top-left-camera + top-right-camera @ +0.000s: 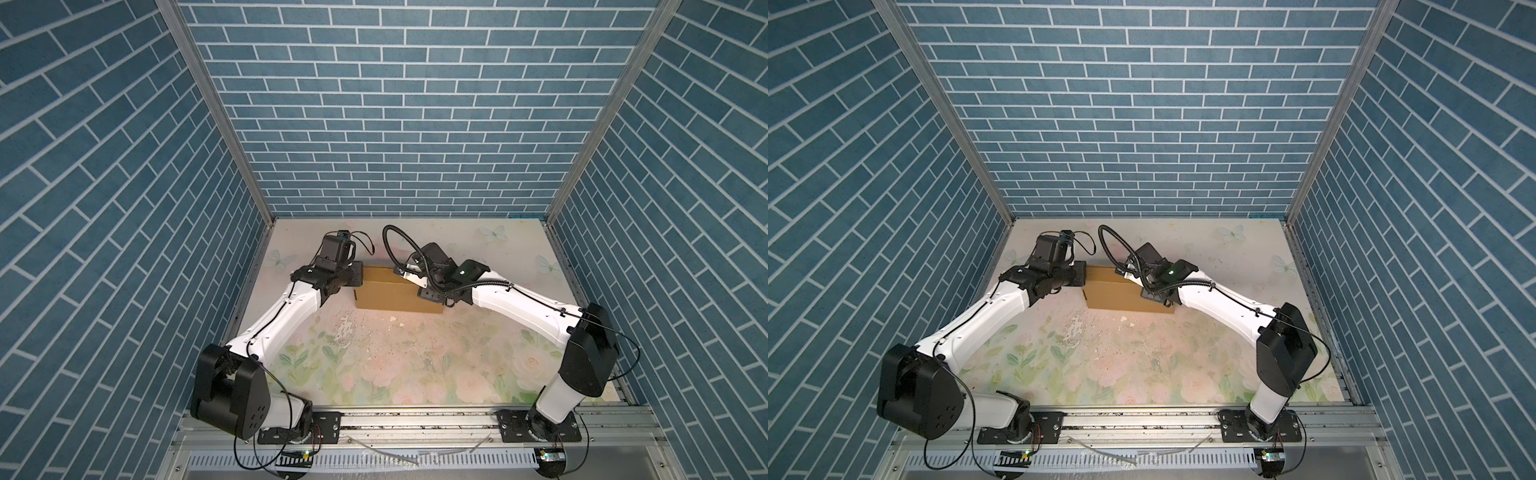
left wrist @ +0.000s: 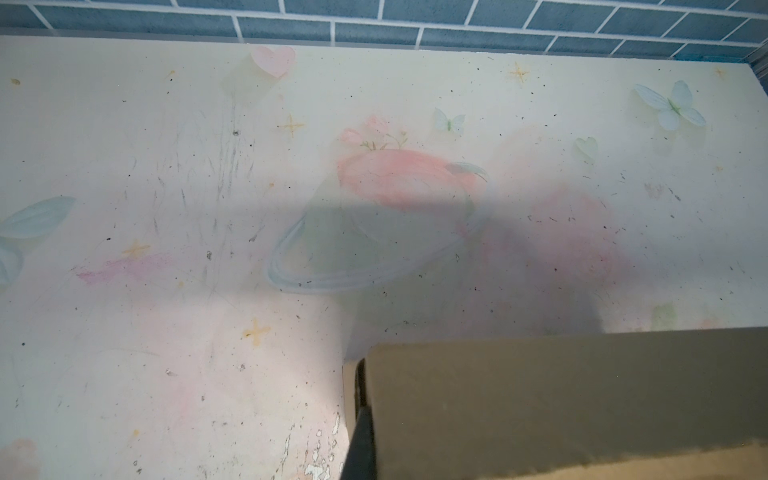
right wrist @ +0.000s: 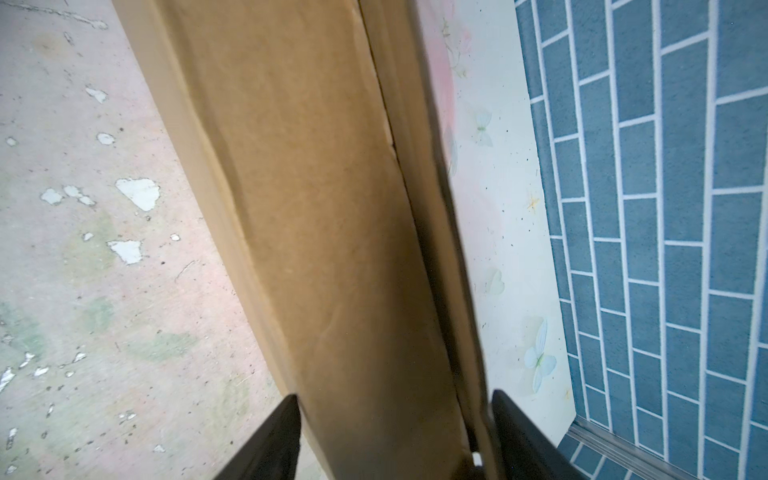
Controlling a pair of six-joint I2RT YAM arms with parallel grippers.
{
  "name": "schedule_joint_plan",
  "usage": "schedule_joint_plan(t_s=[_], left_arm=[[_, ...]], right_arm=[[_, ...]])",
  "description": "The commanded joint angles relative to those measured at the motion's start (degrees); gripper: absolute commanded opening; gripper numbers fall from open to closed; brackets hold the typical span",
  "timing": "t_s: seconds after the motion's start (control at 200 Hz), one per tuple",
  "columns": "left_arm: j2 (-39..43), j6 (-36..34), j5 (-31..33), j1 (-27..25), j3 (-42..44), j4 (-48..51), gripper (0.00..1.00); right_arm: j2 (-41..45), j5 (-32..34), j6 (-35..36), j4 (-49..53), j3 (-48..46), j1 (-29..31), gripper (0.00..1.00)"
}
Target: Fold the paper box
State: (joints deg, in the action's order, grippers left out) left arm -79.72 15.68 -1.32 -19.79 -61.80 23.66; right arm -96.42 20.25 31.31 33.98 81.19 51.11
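The paper box (image 1: pixel 390 297) (image 1: pixel 1121 298) is a plain brown cardboard box lying folded up on the middle of the table, its long side running left to right. My left gripper (image 1: pixel 358 276) (image 1: pixel 1080 276) is shut at the box's left end. In the left wrist view one dark finger (image 2: pixel 360 440) lies against that end of the paper box (image 2: pixel 561 399), beside a thin side flap. My right gripper (image 1: pixel 428 293) (image 1: pixel 1150 293) (image 3: pixel 395 401) is open astride the right end. Its fingers (image 3: pixel 274 440) flank the paper box (image 3: pixel 316 232), close to both sides.
The table has a floral mat (image 1: pixel 415 365) with peeled white patches (image 1: pixel 345 328) just in front of the box. Blue brick walls (image 1: pixel 395 124) close in the back and both sides. A metal rail (image 1: pixel 415 419) carries the arm bases along the front edge.
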Motion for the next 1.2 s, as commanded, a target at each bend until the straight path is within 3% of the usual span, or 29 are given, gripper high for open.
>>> schedule_joint_plan(t_s=[0.0, 0.26, 0.805, 1.195], left_arm=[[-1.89, 0.07, -0.35, -0.33, 0.96, 6.0, 0.0], [-1.83, 0.27, -0.33, -0.29, 0.89, 5.98, 0.0], [1.17, 0.5, 0.57, -0.34, 1.55, 7.43, 0.26], [4.44, -1.57, -0.03, -0.34, 2.13, 9.8, 0.38]], right_arm=[[1.46, 0.5, -1.97, -0.51, -1.91, 0.31, 0.67], [0.91, 0.27, -3.26, -0.97, -2.26, 0.35, 0.59], [-0.9, 0.74, -5.87, -0.25, -0.58, 0.27, 0.56], [-4.63, 1.15, -8.63, 2.12, 4.06, -0.13, 0.56]])
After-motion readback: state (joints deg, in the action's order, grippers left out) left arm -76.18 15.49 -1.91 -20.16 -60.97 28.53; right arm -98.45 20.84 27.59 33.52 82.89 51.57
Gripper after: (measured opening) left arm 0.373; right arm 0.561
